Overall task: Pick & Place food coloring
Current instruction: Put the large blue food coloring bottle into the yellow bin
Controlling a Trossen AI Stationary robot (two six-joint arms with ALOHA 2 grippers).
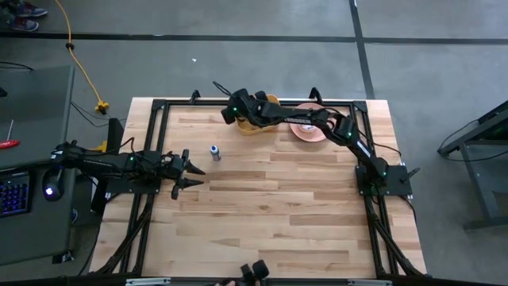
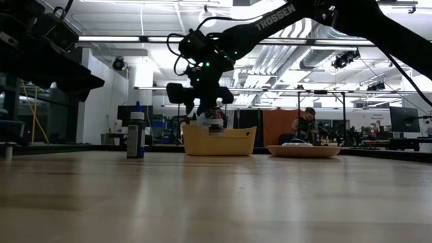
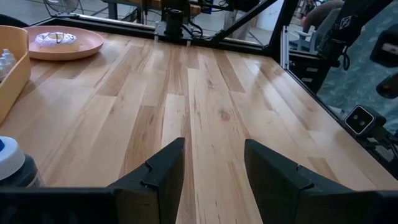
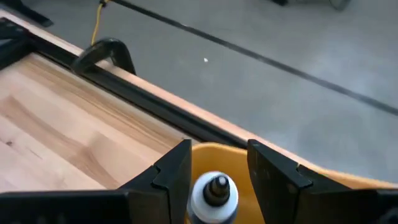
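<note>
A: What is showing from up high?
B: The right gripper (image 1: 238, 109) is reaching over the yellow bin (image 1: 255, 124) at the far edge of the desk (image 1: 278, 206). A pink plate (image 1: 305, 129) is sitting just beside the bin. One bottle (image 1: 214, 152) is standing alone on the desk, near the left gripper (image 1: 187, 171), which is waiting at the left side.

A: And from down low?
B: The right gripper (image 2: 214, 116) is hanging just above the bin (image 2: 219, 142), with a small bottle (image 2: 215, 124) between its fingers. The lone bottle (image 2: 136, 138) is standing upright, well left of the bin. The plate (image 2: 304, 151) is lying to the right.

A: What is the left wrist seeing?
B: Its fingers (image 3: 161, 171) are spread apart with nothing in them. The lone bottle's cap (image 3: 9, 160) is peeking in at the edge.

A: And the right wrist?
B: Its fingers (image 4: 177, 167) are standing on both sides of a white-capped bottle (image 4: 213, 194), over the bin (image 4: 273, 180). I cannot tell if they are squeezing it or letting go.
</note>
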